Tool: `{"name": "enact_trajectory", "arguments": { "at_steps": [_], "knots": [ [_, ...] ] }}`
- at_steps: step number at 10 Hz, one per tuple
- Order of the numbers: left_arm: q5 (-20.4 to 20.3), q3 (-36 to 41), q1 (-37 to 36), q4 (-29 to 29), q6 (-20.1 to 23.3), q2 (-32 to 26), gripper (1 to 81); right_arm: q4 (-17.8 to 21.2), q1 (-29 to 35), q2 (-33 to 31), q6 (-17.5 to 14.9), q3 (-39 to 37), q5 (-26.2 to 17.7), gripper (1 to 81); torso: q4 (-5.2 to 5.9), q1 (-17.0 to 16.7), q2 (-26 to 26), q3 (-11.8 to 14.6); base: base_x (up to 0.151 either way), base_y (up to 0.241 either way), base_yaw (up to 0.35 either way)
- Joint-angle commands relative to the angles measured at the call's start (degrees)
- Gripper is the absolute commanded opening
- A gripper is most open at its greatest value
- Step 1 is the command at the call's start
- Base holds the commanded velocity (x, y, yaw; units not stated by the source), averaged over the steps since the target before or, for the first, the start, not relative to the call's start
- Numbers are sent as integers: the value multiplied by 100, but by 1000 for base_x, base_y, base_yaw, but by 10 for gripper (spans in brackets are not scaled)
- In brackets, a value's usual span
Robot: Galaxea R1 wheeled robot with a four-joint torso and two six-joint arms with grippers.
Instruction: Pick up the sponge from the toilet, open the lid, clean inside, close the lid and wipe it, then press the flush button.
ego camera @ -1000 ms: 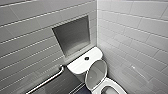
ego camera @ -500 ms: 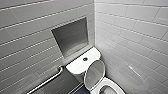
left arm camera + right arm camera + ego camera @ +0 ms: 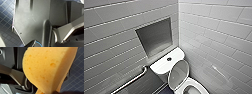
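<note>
While the right pincer (image 3: 50, 92) is pinching the sponge (image 3: 50, 68) by its lower edge, as best I am judging from the wrist view, the orange block is hanging right up against the camera with dark tiled floor (image 3: 76, 74) behind it. So the sponge is already off the toilet (image 3: 162, 65) and in hand.

From the head view I am looking down at the lid (image 3: 178, 74), which is standing raised and leaning back toward the cistern, with the flush button (image 3: 169, 59) just behind it. The bowl (image 3: 196, 87) is lying open ahead and low, right of centre, its long axis running away from the cistern toward me. I am reckoning the cleaning step is in hand, and the sponge-bearing right arm is the one to reach forward and down into it.
</note>
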Motion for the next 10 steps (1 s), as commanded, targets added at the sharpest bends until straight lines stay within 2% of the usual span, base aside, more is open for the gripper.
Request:
{"name": "enact_trajectory", "arguments": {
  "at_steps": [1, 8, 10],
  "knots": [
    [409, 327, -394, -318, 15, -308, 811, -560, -194, 1026, -43, -1320, -1198, 10, 0, 0, 0, 0, 0, 0, 0],
    [444, 3410, -1817, -1363, 23, -2055, 811, -578, -212, 1412, 1, -1537, -1171, 10, -2, 0, 0, 2, 0, 0, 0],
    [453, 3721, -2195, -1645, 23, -2269, 811, -569, -106, 1536, -8, -1855, -1277, 10, -2, 0, 0, 2, 0, 0, 0]
  ]
}}
